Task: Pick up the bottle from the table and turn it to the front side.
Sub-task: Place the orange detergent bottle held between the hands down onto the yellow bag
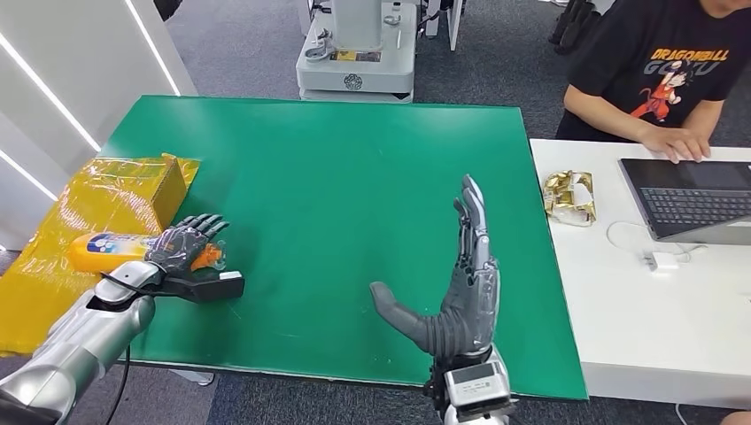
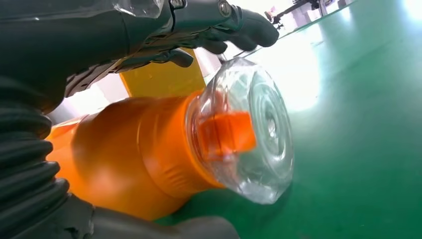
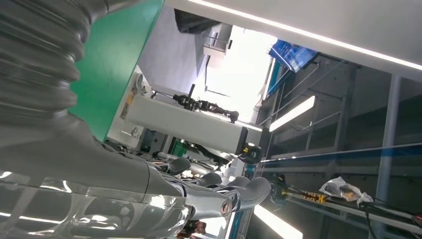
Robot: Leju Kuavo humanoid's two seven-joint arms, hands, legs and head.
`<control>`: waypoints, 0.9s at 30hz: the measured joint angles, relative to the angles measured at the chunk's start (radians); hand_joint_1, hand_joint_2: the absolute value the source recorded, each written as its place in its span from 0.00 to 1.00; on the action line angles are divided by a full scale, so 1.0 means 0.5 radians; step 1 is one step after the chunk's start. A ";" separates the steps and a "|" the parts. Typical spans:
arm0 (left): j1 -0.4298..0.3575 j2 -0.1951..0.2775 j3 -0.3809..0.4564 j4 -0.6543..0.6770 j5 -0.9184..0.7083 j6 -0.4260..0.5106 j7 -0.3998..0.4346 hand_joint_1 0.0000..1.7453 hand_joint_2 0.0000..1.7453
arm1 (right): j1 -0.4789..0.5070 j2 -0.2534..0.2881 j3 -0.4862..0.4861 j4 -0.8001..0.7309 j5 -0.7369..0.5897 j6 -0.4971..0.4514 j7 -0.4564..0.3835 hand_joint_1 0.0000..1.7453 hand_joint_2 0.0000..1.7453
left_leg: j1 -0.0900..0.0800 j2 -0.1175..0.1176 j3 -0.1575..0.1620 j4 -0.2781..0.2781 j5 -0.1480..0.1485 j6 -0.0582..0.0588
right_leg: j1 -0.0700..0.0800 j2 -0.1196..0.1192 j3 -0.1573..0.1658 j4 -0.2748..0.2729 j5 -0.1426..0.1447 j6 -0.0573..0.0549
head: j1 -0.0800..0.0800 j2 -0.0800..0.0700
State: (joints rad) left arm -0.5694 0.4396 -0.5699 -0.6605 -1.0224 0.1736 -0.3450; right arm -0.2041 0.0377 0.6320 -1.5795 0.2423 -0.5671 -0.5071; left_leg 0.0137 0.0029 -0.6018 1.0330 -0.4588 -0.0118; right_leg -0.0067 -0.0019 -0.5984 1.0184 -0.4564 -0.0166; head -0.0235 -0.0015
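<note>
The green counter [image 1: 336, 186] has one broad bare stretch running from its far edge down to the near edge, with the two hands at opposite sides of it. At the left edge, the left hand [image 1: 181, 248] is open over one orange bottle [image 1: 111, 251], which lies on its side at the counter's left rim, its clear cap [image 2: 249, 132] pointing inward over the green surface. Just behind the bottle sits one yellow box [image 1: 142, 190] on yellow wrapping that overhangs the left edge. The right hand [image 1: 460, 292] stands upright near the front edge, fingers straight and apart, thumb stuck out, holding nothing. Beside the right edge stands one white table [image 1: 620, 328] carrying one laptop [image 1: 695, 199], where one person's hand [image 1: 677, 142] rests.
</note>
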 joint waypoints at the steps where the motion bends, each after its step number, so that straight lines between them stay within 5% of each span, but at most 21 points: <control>1: -0.001 0.003 0.000 0.000 0.005 -0.004 -0.008 0.00 1.00 | -0.002 -0.002 0.002 0.004 0.000 0.004 0.000 0.00 1.00 | 0.000 0.000 0.000 0.000 0.000 0.000 | 0.000 0.000 0.000 0.000 0.000 0.000 | 0.000 0.000; 13: 0.053 0.049 0.053 -0.072 0.093 0.036 -0.059 0.00 1.00 | -0.007 -0.022 0.005 0.041 -0.003 0.001 0.000 0.00 1.00 | 0.001 0.001 0.000 0.000 0.000 0.000 | 0.000 0.001 -0.001 0.001 0.000 0.000 | 0.000 0.000; 27: 0.399 0.243 0.223 -0.552 0.185 0.063 -0.064 0.00 1.00 | 0.015 -0.053 0.005 0.042 0.001 -0.022 -0.011 0.00 1.00 | 0.001 0.003 -0.002 0.000 -0.001 -0.001 | 0.000 0.003 -0.004 0.000 -0.001 0.000 | 0.000 0.000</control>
State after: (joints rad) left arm -0.3697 0.5612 -0.4583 -0.9365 -0.9298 0.2052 -0.3770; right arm -0.1964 0.0112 0.6344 -1.5583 0.2426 -0.5780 -0.5127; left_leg 0.0140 0.0045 -0.6029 1.0329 -0.4592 -0.0123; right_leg -0.0066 -0.0004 -0.6003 1.0186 -0.4571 -0.0166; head -0.0234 -0.0015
